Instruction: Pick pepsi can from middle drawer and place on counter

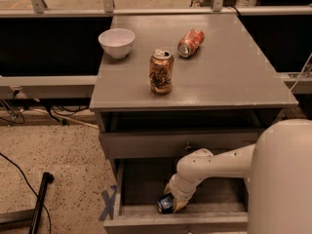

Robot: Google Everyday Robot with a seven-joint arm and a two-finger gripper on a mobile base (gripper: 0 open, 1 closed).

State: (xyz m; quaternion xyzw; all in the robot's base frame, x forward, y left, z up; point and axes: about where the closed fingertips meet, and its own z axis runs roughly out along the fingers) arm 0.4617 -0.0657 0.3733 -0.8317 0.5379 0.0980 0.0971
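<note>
The pepsi can (164, 204) lies on its side in the front left of the open middle drawer (141, 184), dark blue with its silver top toward the left. My gripper (171, 202) reaches down into the drawer on a white arm from the right and sits right at the can, its tan fingers on either side of it. The counter (234, 67) is the grey cabinet top above.
On the counter stand a gold-brown can (161, 71) upright near the front, an orange-red can (190, 42) on its side and a white bowl (117, 42) at the back left. The drawer above (180, 143) is shut. A black pole (40, 199) lies on the floor at left.
</note>
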